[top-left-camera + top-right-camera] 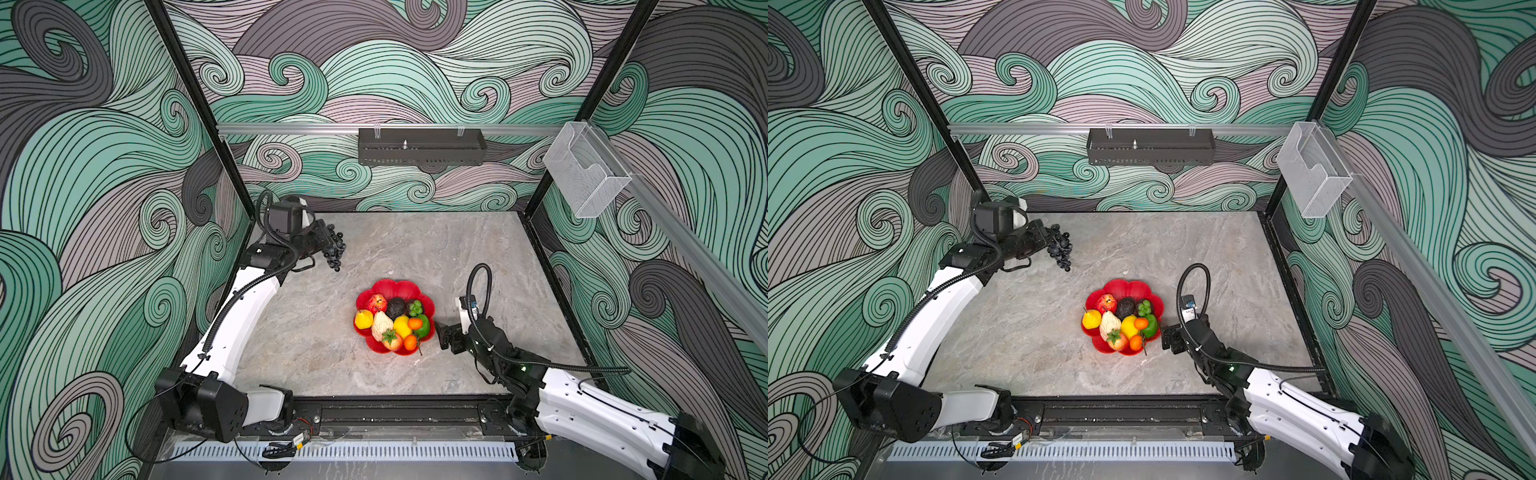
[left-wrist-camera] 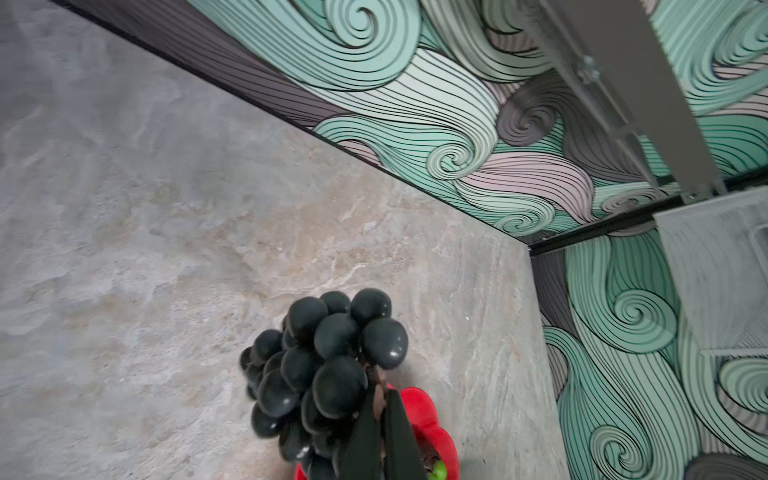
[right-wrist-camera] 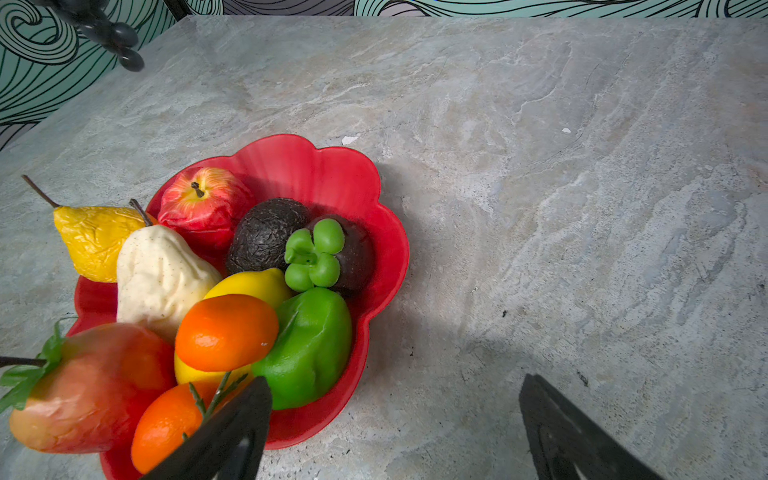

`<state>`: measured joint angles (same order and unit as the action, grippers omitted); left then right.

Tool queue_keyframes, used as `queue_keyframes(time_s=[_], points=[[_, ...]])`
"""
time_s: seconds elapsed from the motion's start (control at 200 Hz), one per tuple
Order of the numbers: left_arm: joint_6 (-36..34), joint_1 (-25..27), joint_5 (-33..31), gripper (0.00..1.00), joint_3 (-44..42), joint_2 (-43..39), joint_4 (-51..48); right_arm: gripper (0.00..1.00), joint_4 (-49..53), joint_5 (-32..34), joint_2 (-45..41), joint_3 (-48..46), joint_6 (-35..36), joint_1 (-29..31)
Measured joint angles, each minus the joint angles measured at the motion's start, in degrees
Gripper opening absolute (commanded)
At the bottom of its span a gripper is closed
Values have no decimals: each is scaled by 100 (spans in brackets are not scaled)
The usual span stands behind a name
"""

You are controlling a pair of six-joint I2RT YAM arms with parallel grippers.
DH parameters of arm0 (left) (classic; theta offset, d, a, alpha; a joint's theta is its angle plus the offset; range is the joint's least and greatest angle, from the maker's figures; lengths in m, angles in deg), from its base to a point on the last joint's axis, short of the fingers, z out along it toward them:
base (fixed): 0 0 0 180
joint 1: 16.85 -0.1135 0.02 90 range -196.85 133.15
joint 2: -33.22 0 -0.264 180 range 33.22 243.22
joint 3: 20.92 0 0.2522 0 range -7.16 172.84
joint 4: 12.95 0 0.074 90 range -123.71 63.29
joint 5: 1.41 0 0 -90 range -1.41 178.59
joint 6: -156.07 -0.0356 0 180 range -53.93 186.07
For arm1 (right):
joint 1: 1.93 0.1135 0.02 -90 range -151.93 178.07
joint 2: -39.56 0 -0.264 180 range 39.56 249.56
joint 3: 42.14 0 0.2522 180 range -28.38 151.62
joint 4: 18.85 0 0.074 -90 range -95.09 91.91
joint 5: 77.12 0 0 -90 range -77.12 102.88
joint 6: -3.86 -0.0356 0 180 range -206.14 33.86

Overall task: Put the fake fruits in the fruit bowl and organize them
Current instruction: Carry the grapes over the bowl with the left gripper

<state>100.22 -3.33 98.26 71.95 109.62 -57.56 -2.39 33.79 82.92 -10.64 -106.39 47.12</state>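
Grape bunch (image 1: 334,251) hangs pinched in L gripper (image 1: 325,245), jaws pressed together on it, over far-left part of table (image 1: 415,249), well apart from fruit bowl (image 1: 395,286). R gripper (image 3: 392,382) spread wide, holding nothing, just beside bowl's right rim (other fruits (image 1: 401,326) piled inside).

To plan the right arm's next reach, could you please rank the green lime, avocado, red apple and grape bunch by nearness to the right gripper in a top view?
From the right gripper:
1. green lime, at the fruit bowl edge beside the gripper.
2. avocado, mid-bowl, toward the back.
3. red apple, the bowl's back left.
4. grape bunch, back left, well outside the bowl.
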Motion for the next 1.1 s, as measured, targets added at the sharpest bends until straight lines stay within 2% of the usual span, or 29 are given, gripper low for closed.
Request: queue_keyframes(time_s=[0.25,0.61,1.101], points=[[-234,828,-39,0,651,555,-413,95,-20,79,7,0,-2,-22],[-402,1939,-133,0,957,1344,-518,96,-28,122,37,0,-61,-55],[-533,2111,-258,0,1108,1652,-785,97,-37,122,66,0,-105,-83]])
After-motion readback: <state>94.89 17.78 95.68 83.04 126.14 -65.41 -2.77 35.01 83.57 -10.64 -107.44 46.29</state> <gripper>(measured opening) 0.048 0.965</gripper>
